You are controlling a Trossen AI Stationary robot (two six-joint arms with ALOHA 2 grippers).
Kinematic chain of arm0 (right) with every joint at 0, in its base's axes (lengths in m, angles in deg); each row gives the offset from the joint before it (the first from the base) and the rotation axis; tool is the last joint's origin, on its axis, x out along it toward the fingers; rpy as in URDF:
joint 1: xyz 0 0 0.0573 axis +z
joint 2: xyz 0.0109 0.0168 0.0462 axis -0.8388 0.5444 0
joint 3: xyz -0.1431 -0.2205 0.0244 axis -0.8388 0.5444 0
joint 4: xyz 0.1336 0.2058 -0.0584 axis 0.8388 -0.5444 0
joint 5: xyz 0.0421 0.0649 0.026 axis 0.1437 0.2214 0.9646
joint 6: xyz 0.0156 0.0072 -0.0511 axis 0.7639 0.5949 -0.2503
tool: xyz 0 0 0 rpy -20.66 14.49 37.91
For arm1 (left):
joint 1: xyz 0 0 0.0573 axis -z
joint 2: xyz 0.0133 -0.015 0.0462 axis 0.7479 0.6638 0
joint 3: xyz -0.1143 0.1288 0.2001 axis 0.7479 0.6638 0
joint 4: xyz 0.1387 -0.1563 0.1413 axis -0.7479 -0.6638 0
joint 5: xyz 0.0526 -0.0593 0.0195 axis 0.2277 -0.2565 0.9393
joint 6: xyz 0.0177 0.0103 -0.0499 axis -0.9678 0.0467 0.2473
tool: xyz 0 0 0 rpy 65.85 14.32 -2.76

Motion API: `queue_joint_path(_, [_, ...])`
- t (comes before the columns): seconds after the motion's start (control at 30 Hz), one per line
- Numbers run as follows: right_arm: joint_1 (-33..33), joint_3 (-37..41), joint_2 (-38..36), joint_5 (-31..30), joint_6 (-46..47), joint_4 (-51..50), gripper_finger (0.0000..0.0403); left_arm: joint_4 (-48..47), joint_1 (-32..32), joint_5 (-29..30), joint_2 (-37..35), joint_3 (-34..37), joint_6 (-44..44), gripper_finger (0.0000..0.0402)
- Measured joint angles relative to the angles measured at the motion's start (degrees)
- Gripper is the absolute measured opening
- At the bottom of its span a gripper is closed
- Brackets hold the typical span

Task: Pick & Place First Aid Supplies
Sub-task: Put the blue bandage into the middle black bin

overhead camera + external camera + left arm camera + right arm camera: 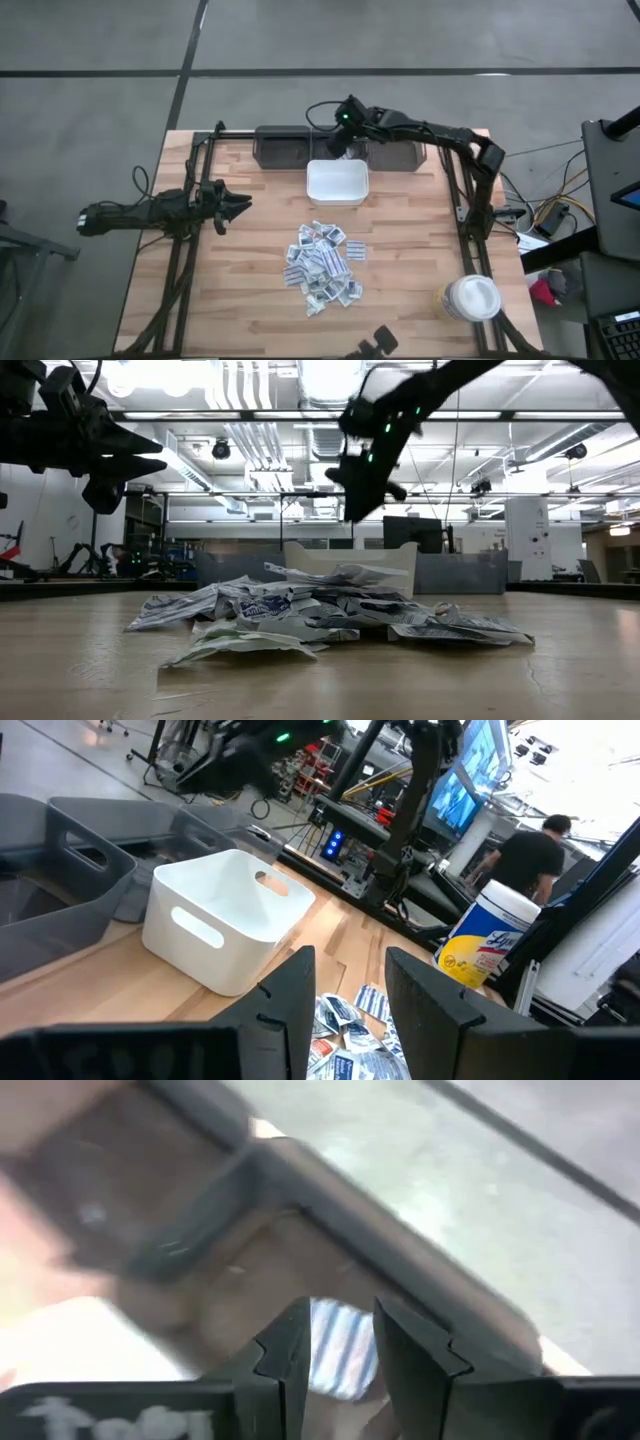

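Hovering over grey bin (390, 155): right tool (338, 143), sachet (340, 1345) between fingers.

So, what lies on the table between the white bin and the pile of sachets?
Nothing. In the high view, only bare wood separates the white bin from the pile of sachets; the table shows no other item there.

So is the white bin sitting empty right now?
Yes, in the left wrist view the white bin shows only bare white walls inside, with the sachets still piled on the table.
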Motion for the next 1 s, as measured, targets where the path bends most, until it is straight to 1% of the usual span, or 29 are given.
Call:
queue_joint_path(0.17, [3.63, -0.11, -6.13, 5.38, 3.61, -8.22, 0.0097, -0.07, 0.00, 0.00, 0.01, -0.02, -0.09, 0.0124])
queue_joint_path(0.3, [8.17, -0.09, -9.36, 9.07, 8.12, -14.85, 0.0088, -0.16, 0.01, 0.00, 0.01, -0.02, -0.20, 0.0124])
queue_joint_path(0.47, [15.43, -0.09, -10.62, 9.60, 12.78, -22.95, 0.0080, -0.55, 0.01, 0.00, 0.01, -0.02, -0.21, 0.0124])
queue_joint_path(0.6, [21.69, 0.08, -10.55, 9.63, 13.70, -28.28, 0.0081, -0.95, 0.00, 0.00, 0.01, -0.09, -0.22, 0.0124])
queue_joint_path(0.8, [29.67, 2.81, -10.45, 9.54, 12.70, -28.81, 0.0090, -1.14, 0.00, 0.00, 0.01, -0.13, -0.24, 0.0124])
queue_joint_path(1.0, [33.82, 6.34, -10.40, 9.39, 12.50, -28.65, 0.0102, -1.19, 0.01, 0.00, 0.01, -0.12, -0.28, 0.0124])
